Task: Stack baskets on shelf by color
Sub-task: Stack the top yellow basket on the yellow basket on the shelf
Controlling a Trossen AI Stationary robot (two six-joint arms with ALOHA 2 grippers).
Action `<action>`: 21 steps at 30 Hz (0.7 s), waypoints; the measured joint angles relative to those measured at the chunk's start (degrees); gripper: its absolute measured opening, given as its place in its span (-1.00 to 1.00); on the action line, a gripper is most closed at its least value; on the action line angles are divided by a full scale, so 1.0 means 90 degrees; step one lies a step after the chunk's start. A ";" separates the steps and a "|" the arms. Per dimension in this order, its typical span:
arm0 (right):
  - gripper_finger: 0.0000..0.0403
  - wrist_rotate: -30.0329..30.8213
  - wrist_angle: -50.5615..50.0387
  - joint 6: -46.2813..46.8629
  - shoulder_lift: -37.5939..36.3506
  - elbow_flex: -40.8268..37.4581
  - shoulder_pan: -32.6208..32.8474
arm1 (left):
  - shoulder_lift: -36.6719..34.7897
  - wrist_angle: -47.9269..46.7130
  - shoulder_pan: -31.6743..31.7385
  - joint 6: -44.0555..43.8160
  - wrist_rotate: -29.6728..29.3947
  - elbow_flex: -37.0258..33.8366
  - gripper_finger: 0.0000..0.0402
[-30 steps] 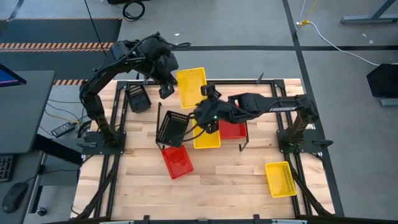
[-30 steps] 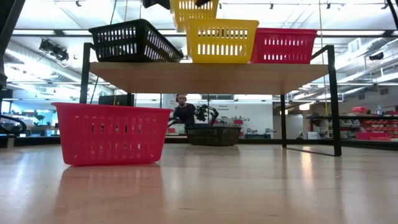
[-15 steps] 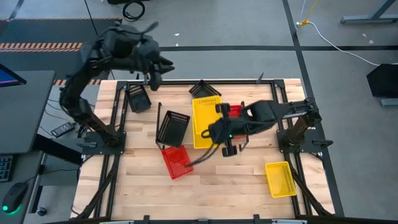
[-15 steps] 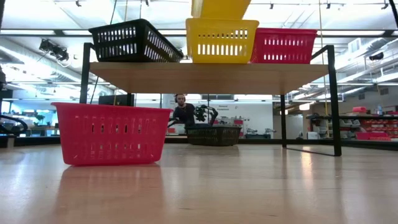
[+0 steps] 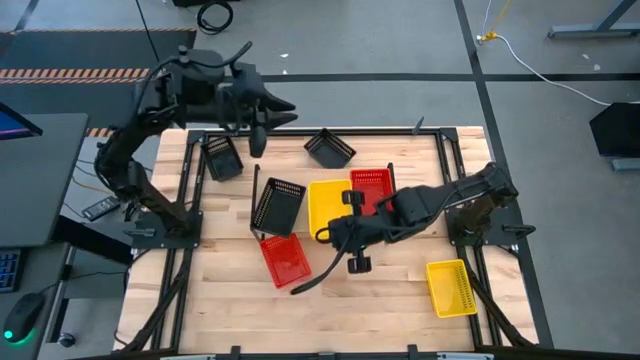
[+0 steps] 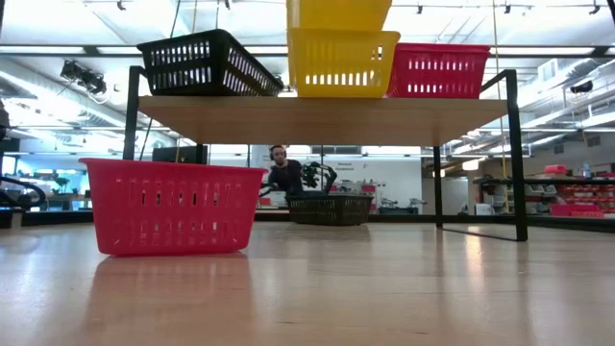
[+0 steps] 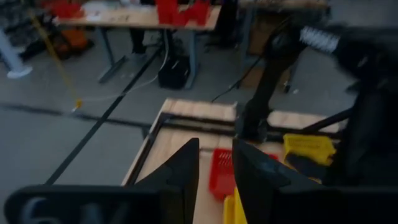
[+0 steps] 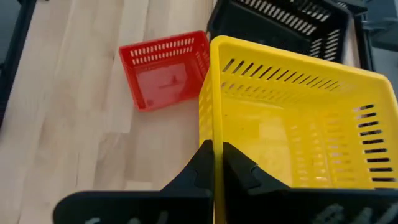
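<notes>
Yellow basket [image 5: 327, 205] sits upright, lengthwise front-to-back.

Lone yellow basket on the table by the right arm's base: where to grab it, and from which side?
Pinch the rim of one wall from straight above. The lone yellow basket stands upright, mouth up, apart from everything else, and its thin slotted walls suit a two-finger pinch. The right gripper grips the stacked yellow basket by its wall that way.

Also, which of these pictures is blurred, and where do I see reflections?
Left wrist view: soft and smeared in the background, the left gripper's fingers sharp. Low view: sharp, the glossy tabletop mirrors the red basket. Right wrist view: sharp on the yellow basket.
</notes>
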 joint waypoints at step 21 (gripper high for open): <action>-0.96 0.0105 0.0227 0.0069 0.0000 -0.0161 -0.0163 | -0.0015 0.0405 -0.0179 -0.0066 -0.0004 0.0007 -0.50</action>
